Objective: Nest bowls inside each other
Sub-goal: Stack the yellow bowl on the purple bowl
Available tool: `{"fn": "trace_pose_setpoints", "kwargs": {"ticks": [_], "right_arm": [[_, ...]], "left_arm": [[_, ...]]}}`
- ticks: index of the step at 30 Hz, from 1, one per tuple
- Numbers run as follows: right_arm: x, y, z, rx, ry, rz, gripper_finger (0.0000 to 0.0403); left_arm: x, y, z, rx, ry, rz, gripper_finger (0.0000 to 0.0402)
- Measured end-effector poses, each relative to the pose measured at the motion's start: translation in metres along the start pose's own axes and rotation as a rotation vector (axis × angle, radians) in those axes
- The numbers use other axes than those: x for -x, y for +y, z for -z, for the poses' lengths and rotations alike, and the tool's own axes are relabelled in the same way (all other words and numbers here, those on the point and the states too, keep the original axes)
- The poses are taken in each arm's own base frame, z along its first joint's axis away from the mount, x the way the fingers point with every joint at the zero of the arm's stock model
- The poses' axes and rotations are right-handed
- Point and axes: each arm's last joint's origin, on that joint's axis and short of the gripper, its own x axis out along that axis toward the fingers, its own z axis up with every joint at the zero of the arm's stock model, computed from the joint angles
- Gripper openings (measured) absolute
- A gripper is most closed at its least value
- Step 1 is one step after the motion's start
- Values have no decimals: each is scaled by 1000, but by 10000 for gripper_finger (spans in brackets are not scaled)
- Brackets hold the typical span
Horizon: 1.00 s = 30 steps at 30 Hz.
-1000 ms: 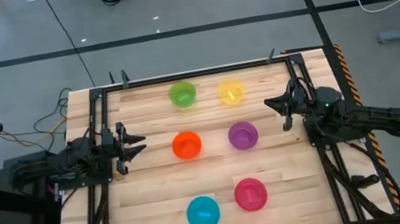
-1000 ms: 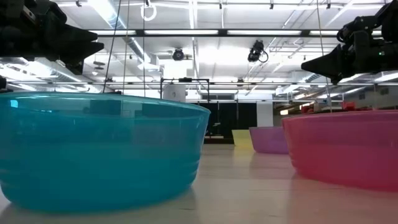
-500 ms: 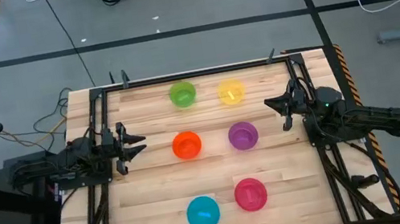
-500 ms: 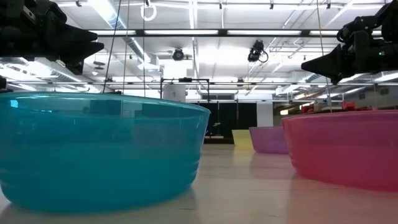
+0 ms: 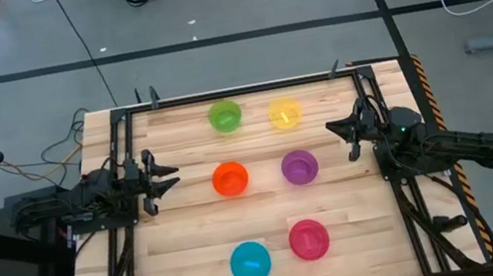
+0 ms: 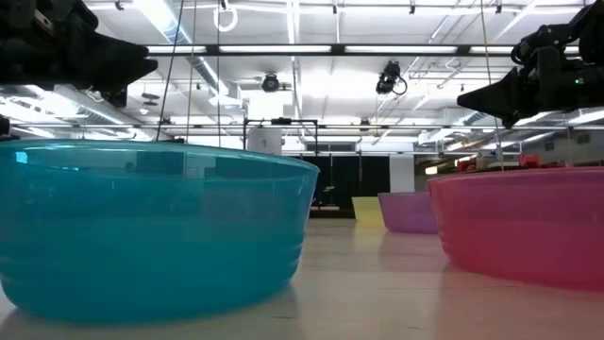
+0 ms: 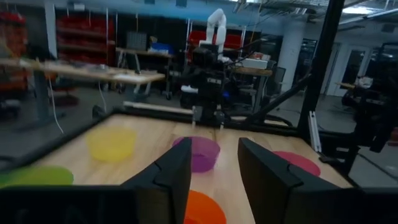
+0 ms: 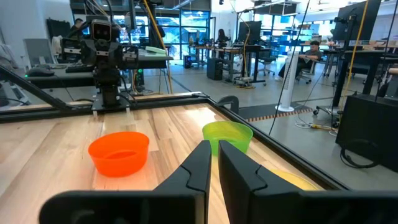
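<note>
On the desk (image 5: 191, 227) six bowls sit apart; left pincer (image 5: 171, 178), released, should approach the orange bowl (image 5: 230, 178) level, while right pincer (image 5: 338, 129) waits almost clenched, empty.

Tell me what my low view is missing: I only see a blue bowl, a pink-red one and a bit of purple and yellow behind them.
Observer: From above there are six bowls in three pairs. The green bowl sits beside the yellow bowl in the far row, which your view mostly hides.
Operator: Give me the middle row.
Observer: The orange bowl sits beside the purple bowl, apart from each other, nothing nested.
Operator: Report the grippers.
Observer: The left gripper hangs open at the table's left edge, facing the orange bowl and holding nothing.
Operator: And the other one.
Observer: The right gripper waits at the right edge near the purple bowl, fingers almost together, empty.
</note>
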Motion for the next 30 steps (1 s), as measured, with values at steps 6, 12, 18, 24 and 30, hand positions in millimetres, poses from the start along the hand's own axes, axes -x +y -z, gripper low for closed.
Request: {"fn": "trace_pose_setpoints", "kwargs": {"ticks": [6, 12, 18, 24, 30], "right_arm": [[0, 0, 0, 33, -1, 0, 39], [0, 0, 0, 33, 0, 0, 39], [0, 0, 0, -140, -1, 0, 39], [0, 0, -1, -304, -8, -1, 39], [0, 0, -7, -318, -73, -11, 39]], "left_arm": [[0, -1, -6, -19, -60, 5, 149], [0, -1, -8, -15, -83, 7, 149], [1, -1, -14, 43, -146, 16, 140], [2, -2, -21, 99, -216, 29, 139], [2, -2, -22, 61, -225, 24, 139]]}}
